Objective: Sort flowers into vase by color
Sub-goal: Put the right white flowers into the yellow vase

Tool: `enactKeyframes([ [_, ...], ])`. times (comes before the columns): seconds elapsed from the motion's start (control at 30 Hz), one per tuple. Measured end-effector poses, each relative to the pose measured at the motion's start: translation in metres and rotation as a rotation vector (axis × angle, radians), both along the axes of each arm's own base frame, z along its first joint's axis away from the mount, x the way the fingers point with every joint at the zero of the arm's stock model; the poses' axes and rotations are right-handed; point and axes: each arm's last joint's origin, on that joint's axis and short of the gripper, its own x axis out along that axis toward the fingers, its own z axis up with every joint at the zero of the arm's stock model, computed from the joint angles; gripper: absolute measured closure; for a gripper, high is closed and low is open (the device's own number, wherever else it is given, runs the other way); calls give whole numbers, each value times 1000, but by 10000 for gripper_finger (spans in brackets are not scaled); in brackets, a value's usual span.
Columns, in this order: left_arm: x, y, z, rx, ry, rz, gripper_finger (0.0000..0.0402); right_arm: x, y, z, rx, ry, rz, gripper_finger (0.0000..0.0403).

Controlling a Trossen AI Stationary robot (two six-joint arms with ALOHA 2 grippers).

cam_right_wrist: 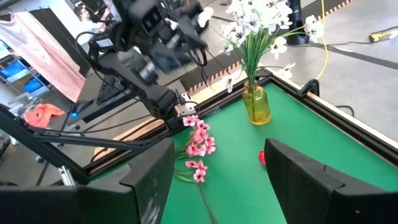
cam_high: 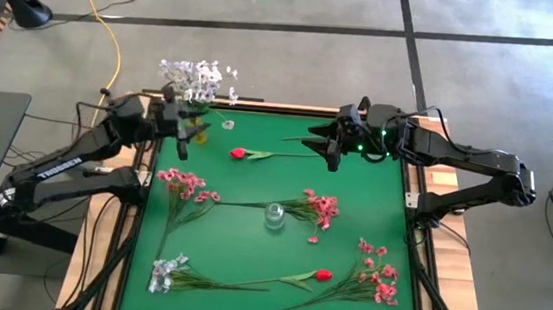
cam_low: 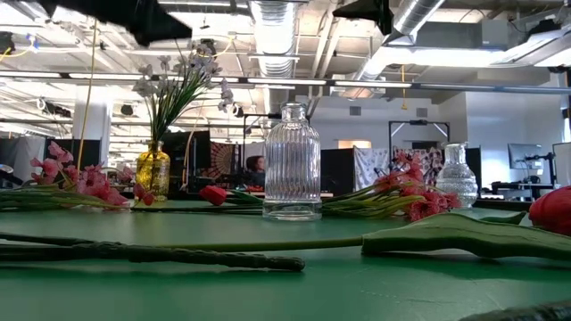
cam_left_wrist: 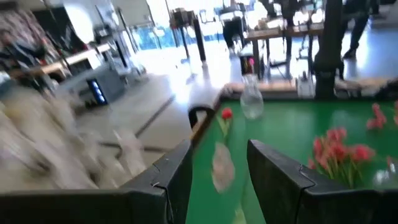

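Nearest the low camera, a long green stem [cam_low: 152, 254] lies across the green bench [cam_high: 353, 197], with a red bud [cam_low: 553, 209] at the right edge. Behind it stands a ribbed clear glass vase [cam_low: 293, 160], empty; a second clear vase [cam_low: 457, 176] stands farther back on the right. At the far left corner, a yellow vase [cam_right_wrist: 257, 104] holds the whitish-lavender flowers [cam_high: 196, 78] upright. The left tool [cam_high: 184, 137] hovers just beside that vase, fingers [cam_left_wrist: 171, 180] parted and holding nothing. The right tool [cam_high: 329, 148] hovers near the far edge, fingers [cam_right_wrist: 292, 180] spread wide and empty, above the stem end of a red bud [cam_high: 238, 154] lying flat. Three pink sprays lie on the bench: left [cam_high: 182, 182], centre [cam_high: 320, 207] and near right [cam_high: 378, 276]. A whitish cluster [cam_high: 166, 271] and another red bud [cam_high: 322, 275] lie along the near edge.
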Motion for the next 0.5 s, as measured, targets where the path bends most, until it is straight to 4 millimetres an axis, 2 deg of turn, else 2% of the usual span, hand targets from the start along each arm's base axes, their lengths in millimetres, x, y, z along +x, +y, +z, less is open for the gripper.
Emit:
enactKeyframes([
  [0.17, -3, -1, 42, 67, -97, 26, 258, 0, 0, 0, -11, 3, 3, 127],
  [0.27, 3, 5, 67, 92, -121, 90, 258, 0, 0, 0, -12, 3, 3, 127],
  [0.4, 25, 28, 94, 61, -44, 217, 258, 0, 0, 1, -17, -2, -2, 127],
  [0.5, 47, 51, 102, 27, 103, 250, 258, 0, 0, 2, -24, -13, -1, 127],
])
